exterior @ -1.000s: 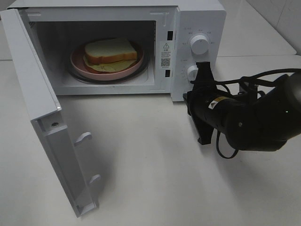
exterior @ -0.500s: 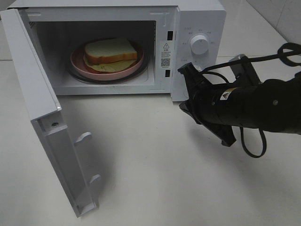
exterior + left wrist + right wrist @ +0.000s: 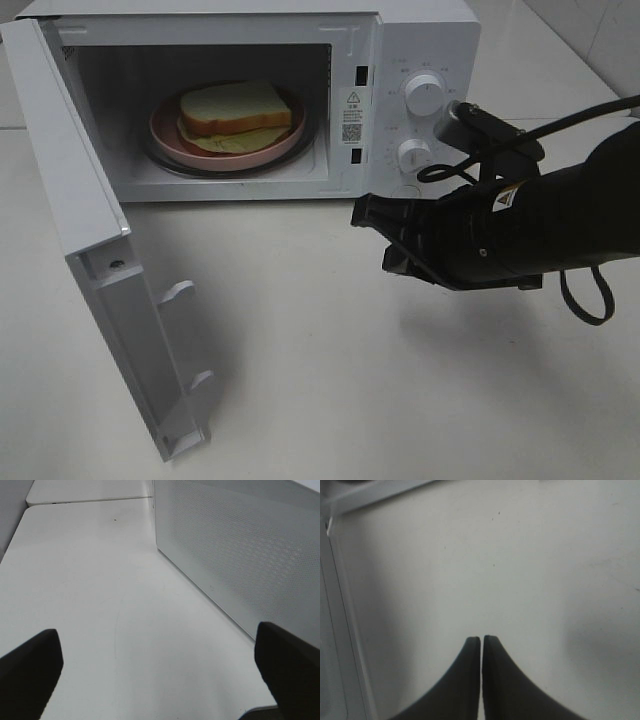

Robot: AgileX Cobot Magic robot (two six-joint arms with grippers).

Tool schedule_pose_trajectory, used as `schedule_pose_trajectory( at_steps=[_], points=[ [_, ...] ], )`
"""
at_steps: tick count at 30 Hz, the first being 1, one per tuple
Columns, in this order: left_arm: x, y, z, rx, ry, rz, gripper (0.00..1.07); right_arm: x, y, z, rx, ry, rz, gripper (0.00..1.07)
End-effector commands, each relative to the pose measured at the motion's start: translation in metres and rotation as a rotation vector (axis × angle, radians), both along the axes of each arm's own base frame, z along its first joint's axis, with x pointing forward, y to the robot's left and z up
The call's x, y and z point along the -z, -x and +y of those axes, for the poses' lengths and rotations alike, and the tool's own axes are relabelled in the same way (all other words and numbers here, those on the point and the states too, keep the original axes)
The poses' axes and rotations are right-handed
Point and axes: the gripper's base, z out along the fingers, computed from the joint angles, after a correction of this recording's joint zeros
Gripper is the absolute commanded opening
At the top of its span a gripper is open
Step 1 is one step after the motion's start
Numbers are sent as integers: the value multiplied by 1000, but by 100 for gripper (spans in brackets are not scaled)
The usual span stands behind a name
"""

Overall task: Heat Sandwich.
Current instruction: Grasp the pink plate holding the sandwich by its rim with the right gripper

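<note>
Inside the microwave (image 3: 420, 40) the sandwich (image 3: 237, 108) sits on a pink plate (image 3: 165, 130). That plate rests on the turntable (image 3: 160, 160), roughly centred in the cavity. On the left of the high view the door (image 3: 70, 190) stands wide open, its latch hooks facing out over the desk (image 3: 330, 390).

Just in front of the control panel, below the two knobs (image 3: 424, 95), the right claw (image 3: 362, 213) hangs low over the desk, tips pointing toward the door side. It's closed and holds nothing. Its wrist view shows the fingertips (image 3: 470, 647) meeting with only a hairline gap, bare desk underneath.

Outside the high view, the left claw (image 3: 156, 632) shows only on its own wrist camera. Both fingers (image 3: 30, 670) are spread wide with only desk between them. A perforated white panel (image 3: 240, 545) stands on the desk just beside it; can't tell which part of the microwave that is.

Neither claw touches the sandwich.
</note>
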Motion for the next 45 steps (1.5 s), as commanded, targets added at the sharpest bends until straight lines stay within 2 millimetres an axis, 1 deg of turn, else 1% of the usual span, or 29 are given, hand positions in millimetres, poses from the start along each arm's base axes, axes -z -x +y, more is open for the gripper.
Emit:
schedule_pose_trajectory(
  at_steps=[1,2,4,5,7,9,10,13,14,15,17,19,20,23,24,25,28,29,33,34,35,37,38,39,40,42,43,44,45],
  points=[
    [1,3,0,-2,5,-22,99,-7,5,3,-154,73,19,6],
    [1,3,0,-2,5,-22,99,-10,7,6,-249,111,42,6],
    [1,3,0,-2,5,-22,99,-14,8,9,-350,152,54,7],
    [1,3,0,-2,5,-22,99,-14,8,9,-350,152,54,7],
    [1,3,0,-2,5,-22,99,-21,9,12,-479,206,67,8],
    [1,3,0,-2,5,-22,99,-24,10,12,-565,254,64,8],
    [1,3,0,-2,5,-22,99,-24,10,12,-565,254,64,8],
    [1,3,0,-2,5,-22,99,-28,10,9,-743,371,38,10],
    [1,3,0,-2,5,-22,99,-28,10,9,-743,371,38,10],
    [1,3,0,-2,5,-22,99,-31,10,7,-834,432,29,10],
    [1,3,0,-2,5,-22,99,-33,10,6,-928,487,17,11],
    [1,3,0,-2,5,-22,99,-34,10,5,-966,507,13,11],
    [1,3,0,-2,5,-22,99,-36,9,4,-1060,554,-12,12],
    [1,3,0,-2,5,-22,99,-39,9,3,-1204,613,-55,13],
    [1,3,0,-2,5,-22,99,-40,10,3,-1300,641,-91,13],
    [1,3,0,-2,5,-22,99,-40,10,3,-1300,641,-91,13],
    [1,3,0,-2,5,-22,99,-40,10,3,-1451,687,-163,14],
    [1,3,0,-2,5,-22,99,-40,10,3,-1535,713,-206,15],
    [1,3,0,-2,5,-22,99,-40,10,3,-1637,745,-264,17],
    [1,3,0,-2,5,-22,99,-40,9,3,-1676,759,-290,21],
    [1,3,0,-2,5,-22,99,-40,9,3,-1676,759,-290,21],
    [1,3,0,-2,5,-22,99,-40,8,4,-1688,768,-310,27],
    [1,3,0,-2,5,-22,99,-40,8,4,-1680,772,-320,31],
    [1,3,0,-2,5,-22,99,-41,6,5,-1666,778,-334,40],
    [1,3,0,-2,5,-22,99,-41,6,5,-1666,778,-334,40],
    [1,3,0,-2,5,-22,99,-41,5,5,-1653,781,-345,51],
    [1,3,0,-2,5,-22,99,-41,5,5,-1650,780,-343,63],
    [1,3,0,-2,5,-22,99,-41,5,5,-1645,777,-338,67],
    [1,3,0,-2,5,-22,99,-41,5,5,-1645,777,-338,67]
  ],
)
